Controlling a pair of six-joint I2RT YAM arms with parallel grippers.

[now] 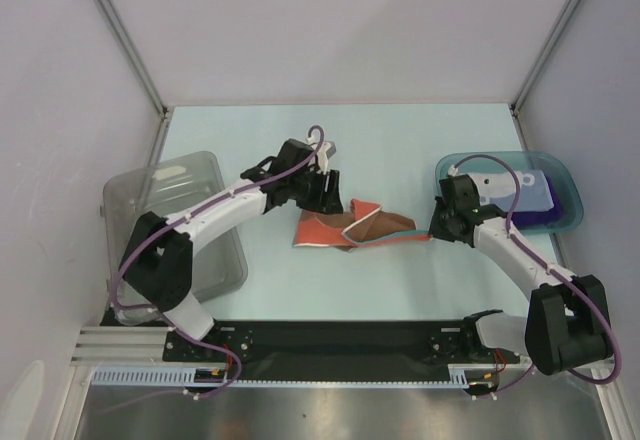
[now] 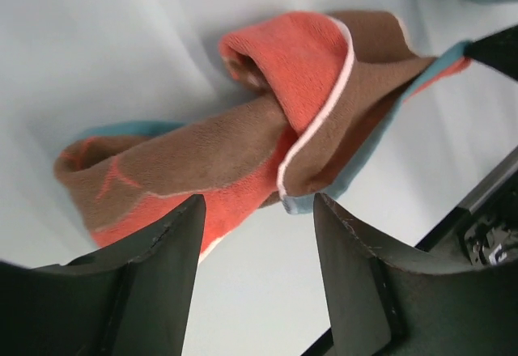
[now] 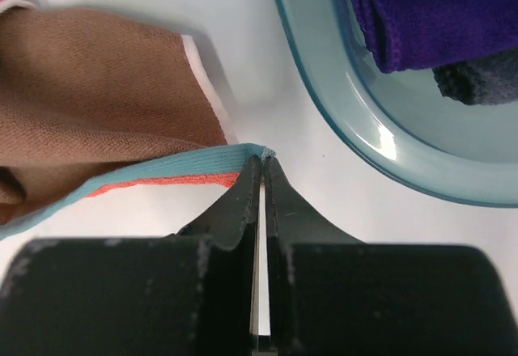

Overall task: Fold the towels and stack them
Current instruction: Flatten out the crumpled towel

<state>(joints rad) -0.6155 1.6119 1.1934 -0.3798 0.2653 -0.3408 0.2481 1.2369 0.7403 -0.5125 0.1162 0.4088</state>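
The right pincer (image 3: 263, 162) was shut tight, its tips nipping the teal hem at one corner of a crumpled orange-and-brown terry towel (image 3: 97, 89) edged in teal and white. The left pincer (image 2: 259, 210) stood open, its two dark fingers (image 2: 162, 259) well apart and holding nothing. The bunched, twisted middle of that same towel lay just beyond them on the pale table (image 2: 121, 48). This one towel stretched between the two arms at mid-table. Just right of the shut pincer sat one translucent teal plastic tray (image 3: 348, 129). Three cloths could be counted in it: one blue-and-white towel, one purple towel (image 3: 429, 16) and one dark grey towel (image 3: 486, 81) touching it. At the table's far left stood one clear plastic bin (image 1: 190, 175).
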